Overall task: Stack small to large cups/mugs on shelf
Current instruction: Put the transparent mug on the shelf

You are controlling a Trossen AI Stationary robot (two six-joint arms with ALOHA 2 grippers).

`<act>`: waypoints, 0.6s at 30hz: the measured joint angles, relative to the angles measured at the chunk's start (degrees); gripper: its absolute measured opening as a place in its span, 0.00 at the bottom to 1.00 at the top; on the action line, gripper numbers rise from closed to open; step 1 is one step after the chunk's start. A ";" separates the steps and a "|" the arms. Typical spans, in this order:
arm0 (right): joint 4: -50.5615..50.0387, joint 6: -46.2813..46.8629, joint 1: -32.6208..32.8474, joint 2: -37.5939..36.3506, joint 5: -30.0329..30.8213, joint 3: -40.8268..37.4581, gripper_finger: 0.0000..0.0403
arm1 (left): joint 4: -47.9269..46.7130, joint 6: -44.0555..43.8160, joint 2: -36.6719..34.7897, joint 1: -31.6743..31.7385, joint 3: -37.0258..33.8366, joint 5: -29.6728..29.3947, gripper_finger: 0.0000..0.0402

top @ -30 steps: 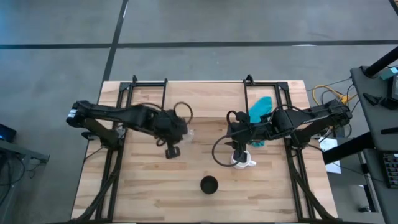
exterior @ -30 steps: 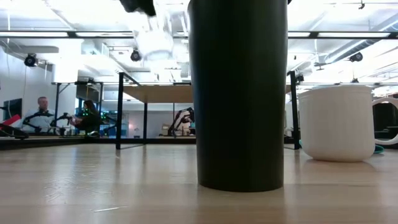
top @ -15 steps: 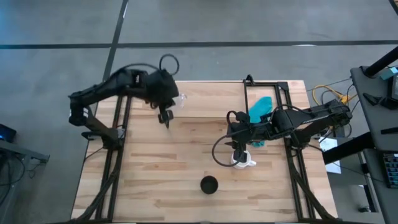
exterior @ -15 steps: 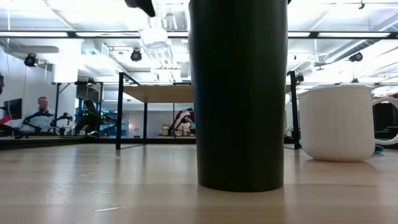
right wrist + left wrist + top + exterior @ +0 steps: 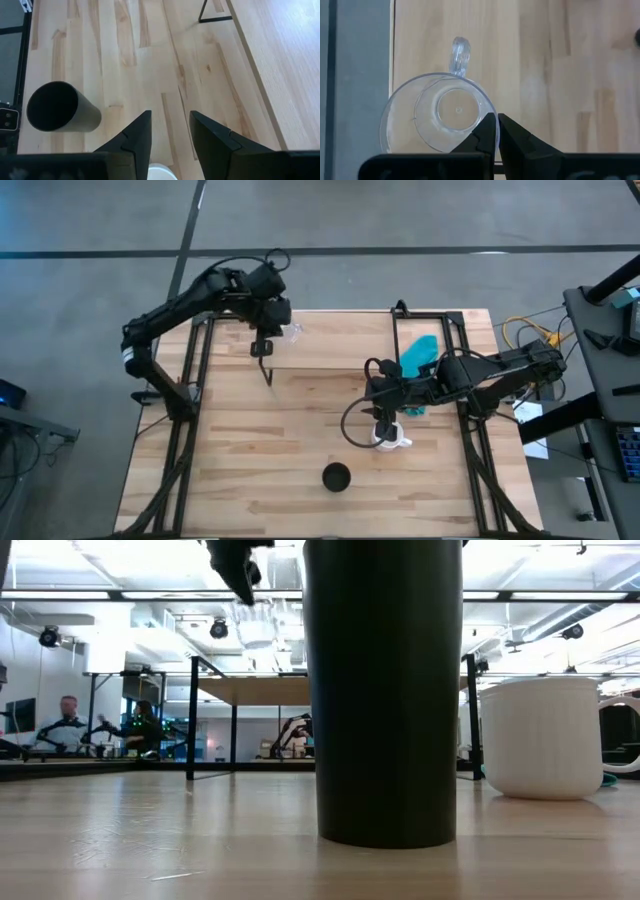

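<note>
Left end effector (image 5: 497,131) pinching glass cup (image 5: 437,119) rim over shelf (image 5: 530,60), right end effector (image 5: 168,131) spread above white mug (image 5: 390,438)

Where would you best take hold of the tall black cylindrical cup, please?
Probably by the rim, coming from above: the tall black cylindrical cup stands upright and open-mouthed with no handle, apart from the white mug, so one finger could drop inside its wall.

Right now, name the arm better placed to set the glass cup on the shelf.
Left. The left gripper is shut on the clear glass cup's rim and holds it above the shelf's board. The right gripper hangs open over the white mug.
</note>
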 joint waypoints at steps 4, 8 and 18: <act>0.00 0.00 0.00 0.00 0.00 0.00 0.32 | -3.41 0.34 3.27 0.94 0.00 0.00 0.00; 0.00 0.00 0.00 0.00 0.00 0.00 0.32 | -3.74 -0.37 6.11 0.92 0.21 0.01 0.00; 0.01 0.00 0.00 0.00 0.00 0.00 0.32 | -3.67 -2.69 8.22 0.92 1.62 -0.05 0.00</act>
